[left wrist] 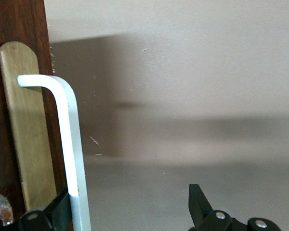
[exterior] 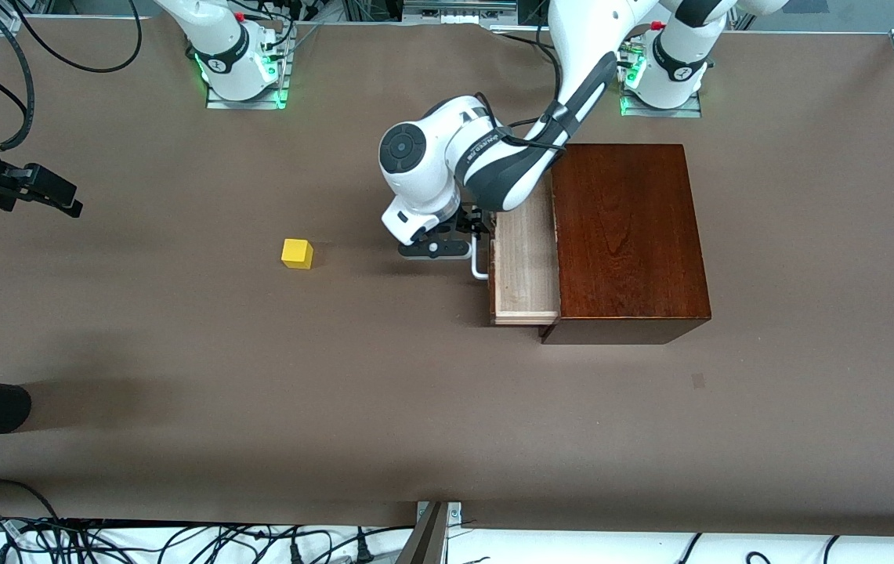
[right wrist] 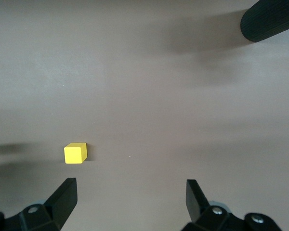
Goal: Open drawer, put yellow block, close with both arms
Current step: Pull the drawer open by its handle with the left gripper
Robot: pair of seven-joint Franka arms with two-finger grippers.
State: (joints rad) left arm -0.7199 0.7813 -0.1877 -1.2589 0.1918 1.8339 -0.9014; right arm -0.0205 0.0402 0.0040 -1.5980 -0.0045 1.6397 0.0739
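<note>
The right gripper (right wrist: 130, 199) waits spread wide over bare table, the small yellow cube (exterior: 297, 253) lies toward its end, and only the left wrist view shows the left gripper's (left wrist: 130, 204) open fingers (left wrist: 62, 207) touching the white loop handle (left wrist: 70, 144) of the part-open pale wood drawer (exterior: 523, 258).

White jointed arms (exterior: 486, 157), dark grey segments, green-lit bases, black cables

Drawer (exterior: 523, 258) part out of box (exterior: 628, 235); block (exterior: 297, 253) well apart.
</note>
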